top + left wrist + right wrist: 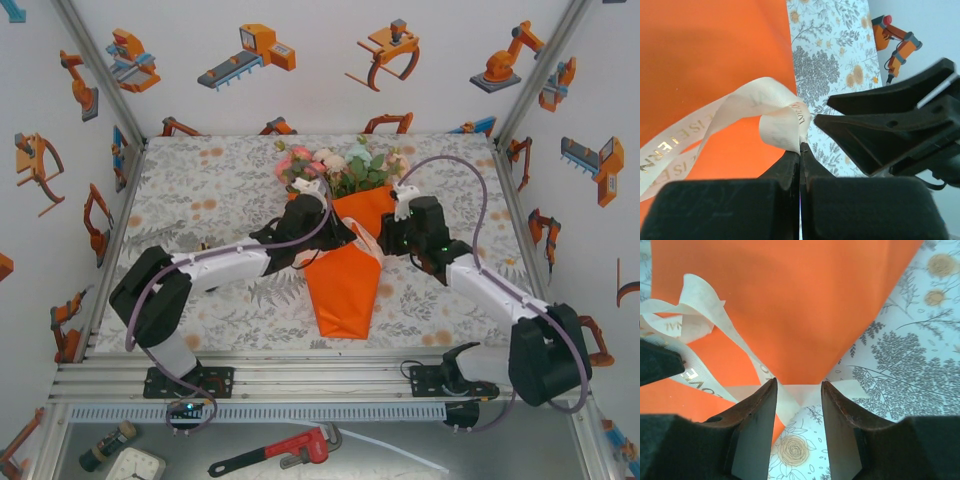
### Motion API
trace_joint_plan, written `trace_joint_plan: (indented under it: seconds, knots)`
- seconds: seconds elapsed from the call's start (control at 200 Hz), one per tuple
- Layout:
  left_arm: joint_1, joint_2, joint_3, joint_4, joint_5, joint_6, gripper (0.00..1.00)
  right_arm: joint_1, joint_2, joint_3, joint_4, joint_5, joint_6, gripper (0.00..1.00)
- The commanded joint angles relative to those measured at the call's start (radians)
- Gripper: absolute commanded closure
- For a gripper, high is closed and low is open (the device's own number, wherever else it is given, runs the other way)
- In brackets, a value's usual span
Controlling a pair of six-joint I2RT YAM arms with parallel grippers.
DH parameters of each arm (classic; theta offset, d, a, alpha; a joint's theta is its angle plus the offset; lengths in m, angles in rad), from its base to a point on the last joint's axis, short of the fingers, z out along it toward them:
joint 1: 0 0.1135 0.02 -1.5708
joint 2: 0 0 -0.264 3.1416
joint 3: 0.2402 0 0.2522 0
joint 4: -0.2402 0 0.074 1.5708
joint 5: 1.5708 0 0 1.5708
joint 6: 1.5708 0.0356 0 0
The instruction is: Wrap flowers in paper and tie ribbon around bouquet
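Ribbon (pixel 755 97) in left tool (pixel 800 148), beside paper (pixel 705 60) edge

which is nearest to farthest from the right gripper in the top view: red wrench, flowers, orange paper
From the right gripper:
1. orange paper, right beside it, on its left
2. flowers, just past it, toward the far wall
3. red wrench, far off on the near ledge below the arm bases

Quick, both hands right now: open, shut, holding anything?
Left hand: shut on the ribbon.
Right hand: open, holding nothing.
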Motion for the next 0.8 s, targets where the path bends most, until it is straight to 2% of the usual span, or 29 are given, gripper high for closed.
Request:
trace_joint_plan:
  seconds: [0.0,0.075,0.145,0.225,0.421,0.436,0.446,0.461,0.506,0.561,0.671,0.751,0.771,0.796]
  knots:
    - [0.032,0.024,0.072,-0.344,0.109,-0.079,1.00,-0.004,-0.126,-0.027,-0.012,-0.003,0.020,0.61]
    - [0.042,0.013,0.101,-0.410,0.103,-0.096,1.00,0.024,-0.209,-0.084,0.021,-0.079,0.001,0.63]
    - [0.046,-0.018,0.084,-0.391,0.093,-0.101,1.00,0.065,-0.291,-0.179,0.117,-0.192,-0.083,0.62]
    - [0.056,-0.038,0.078,-0.359,0.127,-0.107,1.00,0.100,-0.335,-0.262,0.221,-0.213,-0.130,0.59]
    - [0.059,-0.049,0.072,-0.347,0.128,-0.118,1.00,0.145,-0.197,-0.261,0.393,-0.286,-0.168,0.55]
    - [0.059,-0.049,0.072,-0.346,0.129,-0.119,1.00,0.147,-0.184,-0.263,0.408,-0.294,-0.169,0.50]
    - [0.058,-0.049,0.072,-0.345,0.130,-0.120,1.00,0.147,-0.178,-0.263,0.418,-0.298,-0.171,0.33]
    - [0.059,-0.049,0.072,-0.342,0.132,-0.121,1.00,0.148,-0.161,-0.265,0.431,-0.303,-0.173,0.22]
    - [0.059,-0.050,0.072,-0.330,0.139,-0.125,1.00,0.149,-0.122,-0.270,0.476,-0.316,-0.181,0.18]
    - [0.061,-0.053,0.073,-0.324,0.142,-0.130,1.00,0.150,-0.079,-0.266,0.503,-0.333,-0.196,0.19]
    - [0.062,-0.057,0.080,-0.310,0.157,-0.131,1.00,0.150,0.001,-0.257,0.545,-0.268,-0.188,0.25]
    - [0.064,-0.060,0.076,-0.298,0.161,-0.136,1.00,0.150,0.039,-0.247,0.567,-0.233,-0.167,0.37]
    - [0.065,-0.060,0.074,-0.293,0.162,-0.136,1.00,0.150,0.043,-0.241,0.568,-0.244,-0.164,0.43]
    - [0.068,-0.061,0.072,-0.284,0.168,-0.135,1.00,0.150,0.043,-0.236,0.565,-0.259,-0.160,0.58]
